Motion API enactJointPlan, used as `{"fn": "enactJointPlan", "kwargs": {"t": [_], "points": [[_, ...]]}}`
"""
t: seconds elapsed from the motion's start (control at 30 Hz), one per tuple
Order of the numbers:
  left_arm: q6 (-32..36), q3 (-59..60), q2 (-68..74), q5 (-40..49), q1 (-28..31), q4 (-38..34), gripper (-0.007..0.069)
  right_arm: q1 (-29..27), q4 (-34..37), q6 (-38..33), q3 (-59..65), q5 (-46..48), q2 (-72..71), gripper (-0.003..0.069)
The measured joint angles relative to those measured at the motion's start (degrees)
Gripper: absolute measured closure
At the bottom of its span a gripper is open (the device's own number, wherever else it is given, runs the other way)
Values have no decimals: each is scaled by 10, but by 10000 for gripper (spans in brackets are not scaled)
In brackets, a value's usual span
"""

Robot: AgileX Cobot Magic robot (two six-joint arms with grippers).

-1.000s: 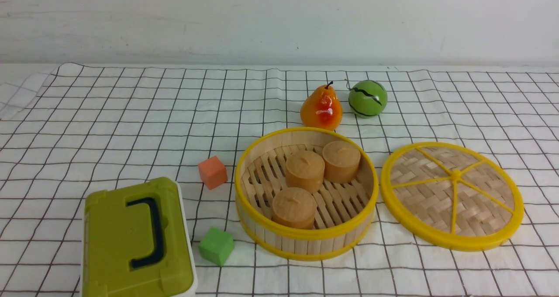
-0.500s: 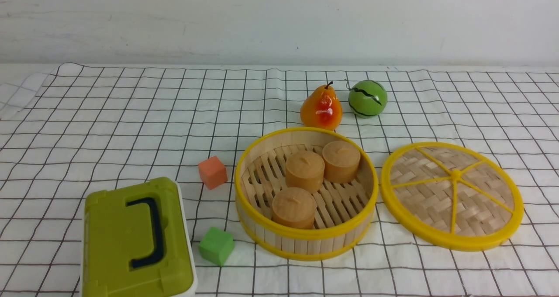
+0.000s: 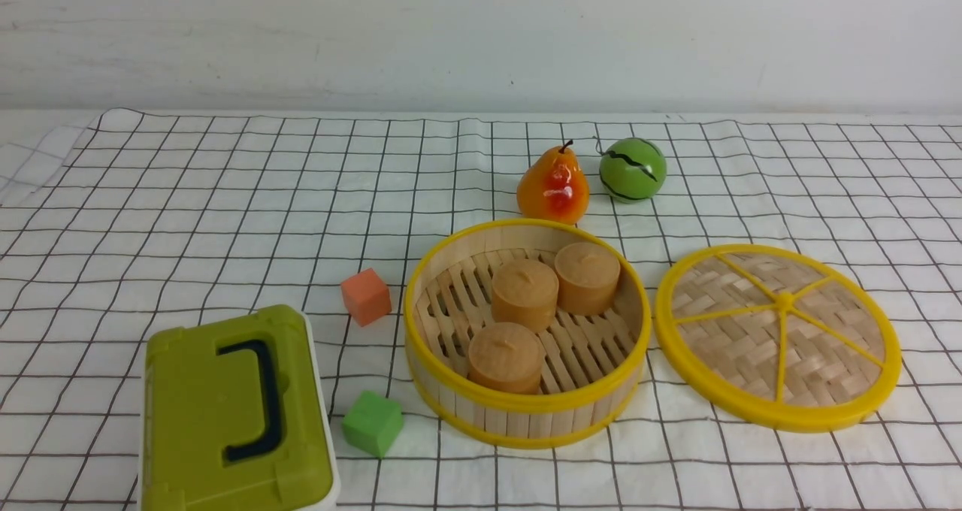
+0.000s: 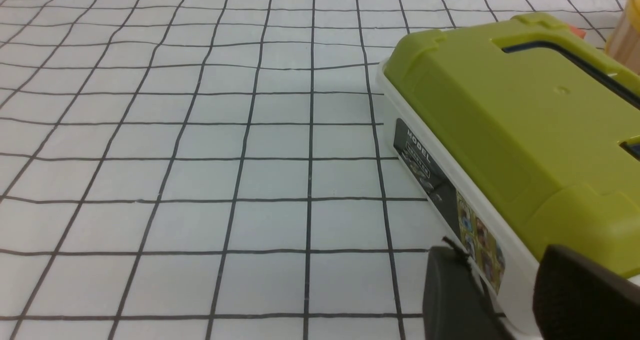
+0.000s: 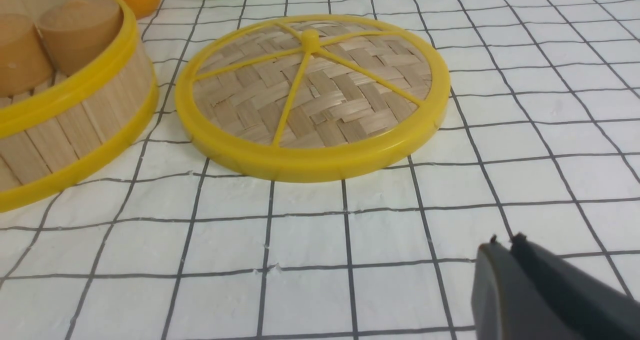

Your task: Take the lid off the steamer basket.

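Note:
The lid [image 3: 778,336], a woven bamboo disc with a yellow rim and spokes, lies flat on the checked cloth just right of the steamer basket [image 3: 526,413]. The basket is uncovered and holds three tan round buns [image 3: 524,293]. Neither gripper shows in the front view. In the right wrist view the lid [image 5: 312,95] and the basket wall [image 5: 65,130] lie ahead of my right gripper [image 5: 505,242], which is shut and empty above bare cloth. In the left wrist view my left gripper [image 4: 500,260] is open and empty, close beside the olive-green box [image 4: 520,115].
The olive-green and white box [image 3: 233,413] stands at the front left. An orange cube [image 3: 366,296] and a green cube [image 3: 372,422] lie left of the basket. A toy pear [image 3: 554,185] and a green ball [image 3: 633,169] lie behind it.

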Motion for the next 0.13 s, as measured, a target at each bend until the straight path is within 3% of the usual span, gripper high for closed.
{"fn": "enactJointPlan", "kwargs": {"t": [0.13], "points": [[0, 0, 0, 0, 0, 0, 385, 0, 1, 0, 0, 0, 0, 621]]}}
